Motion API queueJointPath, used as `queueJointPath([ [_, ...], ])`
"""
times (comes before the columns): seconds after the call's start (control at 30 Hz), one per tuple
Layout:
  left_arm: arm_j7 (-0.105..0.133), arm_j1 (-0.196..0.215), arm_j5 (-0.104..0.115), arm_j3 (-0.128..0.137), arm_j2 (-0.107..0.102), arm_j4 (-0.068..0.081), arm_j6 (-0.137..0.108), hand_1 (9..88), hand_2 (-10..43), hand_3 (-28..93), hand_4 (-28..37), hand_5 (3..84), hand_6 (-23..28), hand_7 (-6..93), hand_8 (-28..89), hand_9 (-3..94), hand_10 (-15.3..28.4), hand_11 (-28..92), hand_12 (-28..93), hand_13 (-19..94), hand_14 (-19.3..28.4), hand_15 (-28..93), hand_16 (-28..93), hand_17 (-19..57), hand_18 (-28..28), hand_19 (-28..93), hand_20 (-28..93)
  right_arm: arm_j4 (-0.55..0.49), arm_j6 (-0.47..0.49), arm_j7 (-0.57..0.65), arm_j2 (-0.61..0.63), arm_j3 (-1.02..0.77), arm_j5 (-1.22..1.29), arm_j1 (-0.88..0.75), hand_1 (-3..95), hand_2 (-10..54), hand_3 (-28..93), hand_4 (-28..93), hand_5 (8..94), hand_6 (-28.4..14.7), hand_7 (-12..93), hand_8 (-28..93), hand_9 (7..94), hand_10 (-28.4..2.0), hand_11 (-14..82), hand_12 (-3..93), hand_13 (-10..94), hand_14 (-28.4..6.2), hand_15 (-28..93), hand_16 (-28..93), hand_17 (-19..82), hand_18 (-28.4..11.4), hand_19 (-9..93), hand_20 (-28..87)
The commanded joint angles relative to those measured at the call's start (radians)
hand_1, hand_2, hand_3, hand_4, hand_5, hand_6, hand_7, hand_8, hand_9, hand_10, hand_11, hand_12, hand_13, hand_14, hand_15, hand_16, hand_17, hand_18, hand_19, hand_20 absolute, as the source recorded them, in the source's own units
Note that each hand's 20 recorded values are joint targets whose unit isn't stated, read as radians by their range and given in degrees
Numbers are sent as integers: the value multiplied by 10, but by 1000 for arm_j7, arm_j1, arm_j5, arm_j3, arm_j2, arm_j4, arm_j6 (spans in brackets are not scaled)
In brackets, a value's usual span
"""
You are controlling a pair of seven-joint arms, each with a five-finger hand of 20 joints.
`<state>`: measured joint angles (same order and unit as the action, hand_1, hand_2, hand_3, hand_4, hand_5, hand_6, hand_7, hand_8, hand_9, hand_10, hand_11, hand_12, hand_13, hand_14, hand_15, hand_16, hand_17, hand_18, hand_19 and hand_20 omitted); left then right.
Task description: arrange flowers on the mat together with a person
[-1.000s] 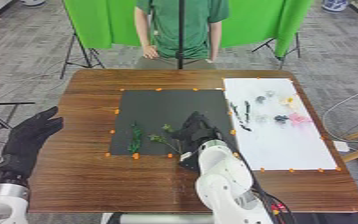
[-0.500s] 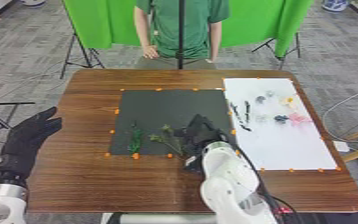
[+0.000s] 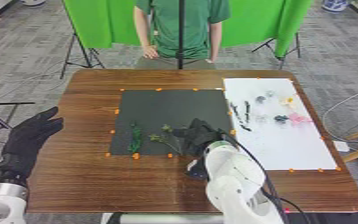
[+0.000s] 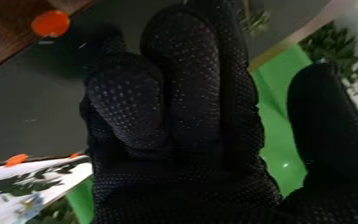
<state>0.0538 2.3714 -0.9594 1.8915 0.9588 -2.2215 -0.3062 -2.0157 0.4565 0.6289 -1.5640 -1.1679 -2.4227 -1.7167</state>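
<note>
Flowers are lying on both surfaces: a leafy stem (image 3: 135, 140) and a budded spray (image 3: 157, 138) are resting on the dark mat (image 3: 171, 107), pink (image 3: 300, 119) and yellow (image 3: 289, 101) blooms on the white sheet (image 3: 286, 147). I am holding my right hand (image 3: 196, 137) just beside the budded spray, probably for placing or nudging it. My fingers (image 4: 182, 75) are lying together, fairly straight, the thumb (image 4: 322, 125) standing apart; I am seeing nothing pinched. My left hand (image 3: 35, 131) is waiting off the mat, spread and relaxed, presumably leaving the right room. The stems are lying apart, which is keeping their leaves from tangling. I am counting one mat, one sheet, two green pieces on the mat, though I can't tell whether the spray is one stem or several, one pink bloom and one yellow.
</note>
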Motion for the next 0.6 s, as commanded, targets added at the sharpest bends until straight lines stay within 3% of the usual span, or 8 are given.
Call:
queueJointPath([
  [0.03,-10,9,1,0,11,3,9,194,51,660,-283,400,39,92,-61,418,137,147,127,332,171,87,31,40,123,28,158,37,72,7,-9,36,19,-10,263,114,523,-131,877,-24,147,-83,937,-130,373,194,812,-158,603,308,301,-204,534,336],
  [0.6,-4,10,-1,-3,15,2,6,192,50,663,-283,400,39,95,-63,418,138,147,126,331,173,86,33,37,124,31,156,59,25,-39,-10,44,98,8,262,116,524,-124,861,-26,139,-79,937,-135,346,206,798,-162,604,302,298,-201,514,328],
])
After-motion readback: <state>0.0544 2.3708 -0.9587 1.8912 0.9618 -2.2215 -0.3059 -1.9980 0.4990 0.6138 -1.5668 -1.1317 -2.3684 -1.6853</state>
